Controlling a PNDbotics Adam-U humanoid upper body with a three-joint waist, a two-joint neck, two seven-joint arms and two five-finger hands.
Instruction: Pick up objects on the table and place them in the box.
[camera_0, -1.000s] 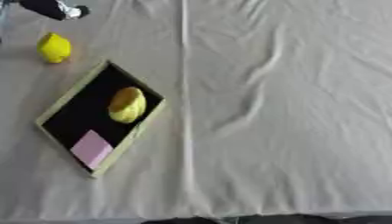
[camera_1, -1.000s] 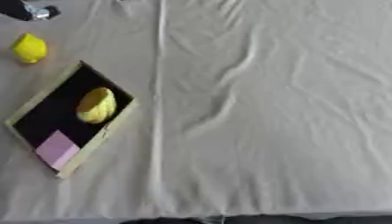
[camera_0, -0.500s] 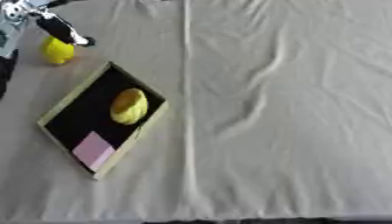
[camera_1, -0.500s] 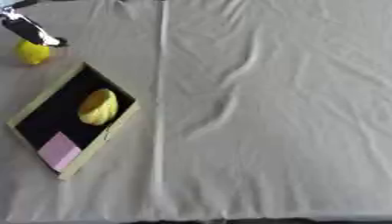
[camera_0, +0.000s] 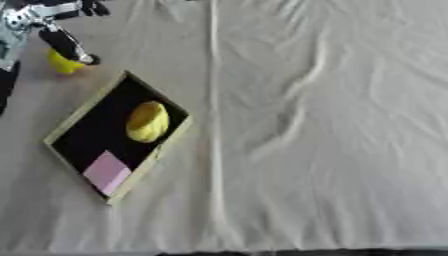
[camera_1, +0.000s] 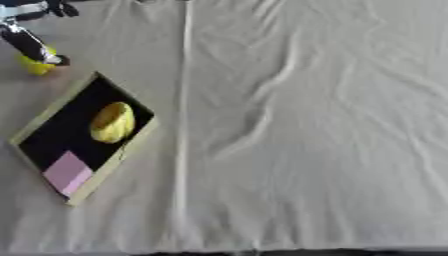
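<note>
A small yellow fruit-like object (camera_0: 61, 65) lies on the cloth at the upper left, just outside the box. My left hand (camera_0: 68, 46) comes in from the top left corner, and one dark straight finger reaches down across the top of that yellow object. The other fingers spread near the upper edge, and none curls round the object. The flat box (camera_0: 150, 161) has a tan rim and a black inside and lies askew at the left. It holds a larger yellow object (camera_0: 147, 121) and a pink square (camera_0: 107, 172). My right hand does not show.
A wrinkled beige cloth (camera_0: 315, 130) covers the whole table, with a long crease (camera_0: 213, 100) running down it just right of the box. The table's front edge shows as a dark strip along the bottom.
My left hand has come further in from the top left corner and down onto the yellow object outside the box. The box and its contents have not moved.
</note>
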